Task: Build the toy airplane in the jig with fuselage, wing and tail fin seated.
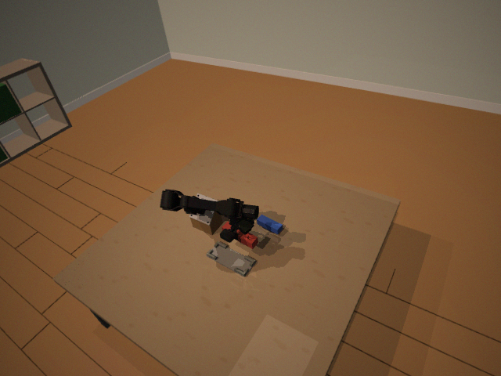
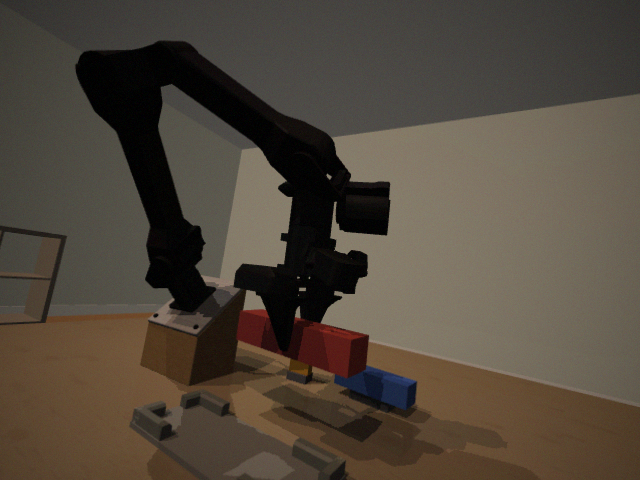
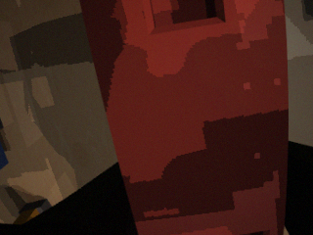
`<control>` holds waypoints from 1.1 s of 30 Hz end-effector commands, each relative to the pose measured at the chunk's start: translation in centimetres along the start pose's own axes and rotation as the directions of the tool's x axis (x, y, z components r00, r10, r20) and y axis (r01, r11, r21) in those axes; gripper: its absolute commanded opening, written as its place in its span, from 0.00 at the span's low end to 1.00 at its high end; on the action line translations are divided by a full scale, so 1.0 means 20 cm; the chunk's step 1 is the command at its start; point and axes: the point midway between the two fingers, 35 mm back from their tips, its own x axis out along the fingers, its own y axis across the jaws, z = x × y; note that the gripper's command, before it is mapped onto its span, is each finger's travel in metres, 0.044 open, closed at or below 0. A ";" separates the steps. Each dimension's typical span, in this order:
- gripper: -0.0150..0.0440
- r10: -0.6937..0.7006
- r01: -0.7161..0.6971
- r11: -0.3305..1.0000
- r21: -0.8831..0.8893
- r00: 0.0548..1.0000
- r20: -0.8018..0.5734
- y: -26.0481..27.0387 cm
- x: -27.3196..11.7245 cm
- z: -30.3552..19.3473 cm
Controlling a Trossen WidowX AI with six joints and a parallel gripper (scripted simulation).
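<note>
My gripper [image 2: 299, 335] is shut on the red fuselage [image 1: 247, 239] [image 2: 330, 343] [image 3: 161, 108], gripping it across its middle and holding it level above the table. A socket shows in its top at the upper part of the wrist view. The grey cradle [image 1: 231, 259] [image 2: 206, 439] lies empty on the table, nearer the exterior camera than the fuselage. The blue wing [image 1: 269, 224] [image 2: 382, 386] [image 3: 2, 157] lies on the table on the far side of the fuselage. The small orange tail fin [image 2: 300, 367] [image 3: 28, 214] with a grey end stands behind the fuselage, partly hidden by it.
The arm's wooden base block [image 1: 205, 223] [image 2: 173, 351] with a white top plate stands on the table [image 1: 161, 283], left of the fuselage. The cradle has raised corner walls [image 2: 316, 455]. A shelf [image 1: 40, 101] stands on the floor at the left, away from the table.
</note>
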 end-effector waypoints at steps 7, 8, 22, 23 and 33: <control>0.25 -0.009 0.009 1.000 -0.003 1.000 0.003 -0.15 0.06 -0.02; 0.25 -0.010 0.010 1.000 -0.003 1.000 0.003 -0.17 0.07 -0.02; 0.25 -0.031 0.031 1.000 0.001 1.000 0.002 -0.36 0.14 -0.08; 0.25 -0.034 0.034 0.999 0.002 0.999 0.002 -0.37 0.15 -0.08; 0.52 -0.041 0.041 0.999 0.004 0.999 0.001 -0.41 0.16 -0.10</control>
